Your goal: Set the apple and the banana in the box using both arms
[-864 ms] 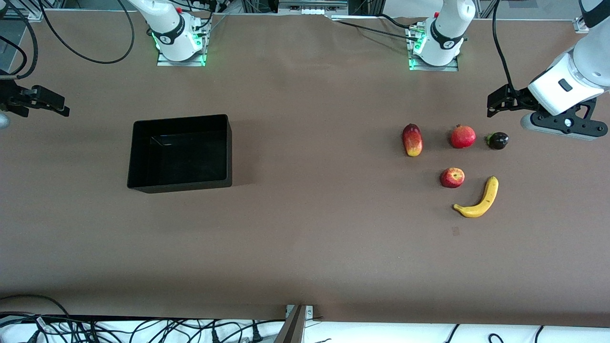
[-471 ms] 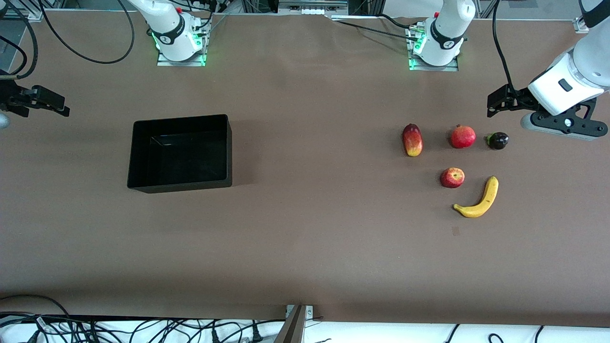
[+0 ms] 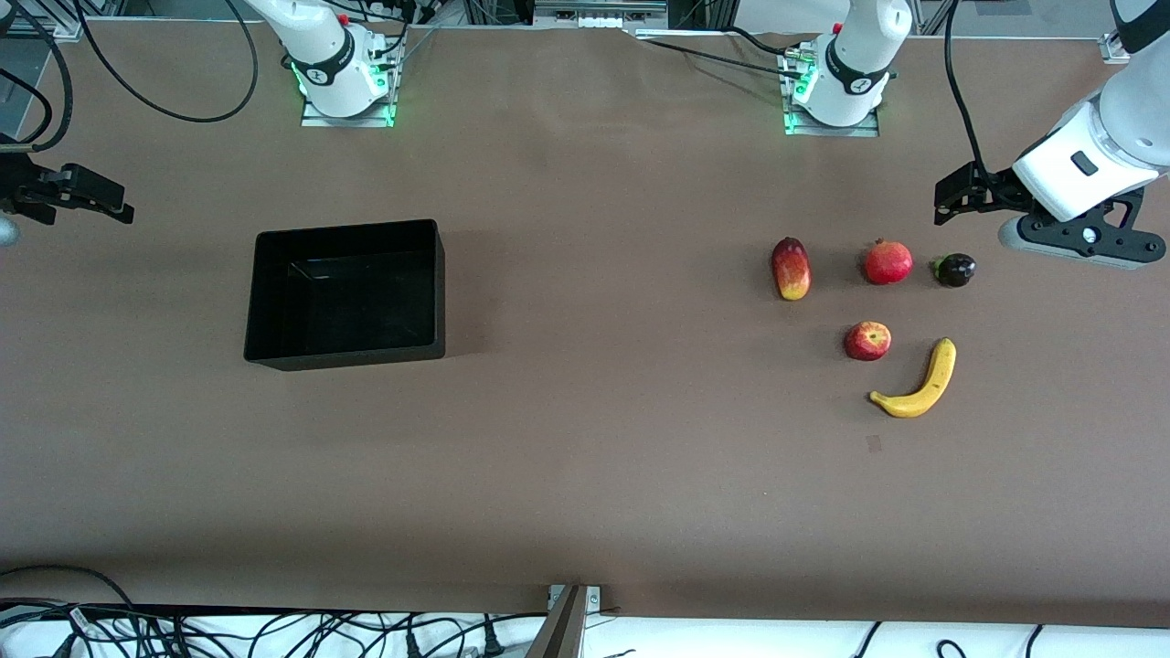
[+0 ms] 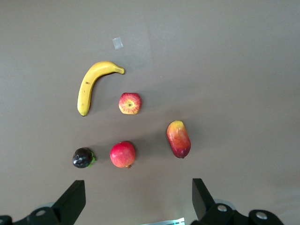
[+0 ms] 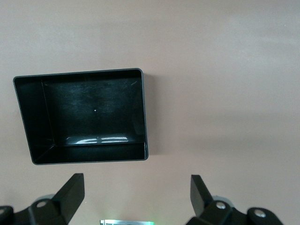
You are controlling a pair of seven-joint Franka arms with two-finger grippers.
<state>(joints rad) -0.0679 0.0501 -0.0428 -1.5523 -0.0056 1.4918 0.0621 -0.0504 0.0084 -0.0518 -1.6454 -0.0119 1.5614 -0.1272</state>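
Observation:
The apple (image 3: 867,341) lies on the brown table toward the left arm's end, with the yellow banana (image 3: 917,382) beside it, a little nearer the front camera. Both also show in the left wrist view, the apple (image 4: 130,103) and the banana (image 4: 89,84). The black box (image 3: 347,228) stands empty toward the right arm's end and shows in the right wrist view (image 5: 145,117). My left gripper (image 3: 946,199) hangs open and empty in the air near the fruits, its own view (image 4: 138,199) showing wide jaws. My right gripper (image 3: 114,203) hangs open and empty near the table's end, also wide in its view (image 5: 136,197).
A red-yellow mango (image 3: 791,268), a red pomegranate (image 3: 888,262) and a dark mangosteen (image 3: 955,270) lie in a row, farther from the front camera than the apple. Cables lie along the table's near edge. A small tape mark (image 3: 874,443) is on the cloth.

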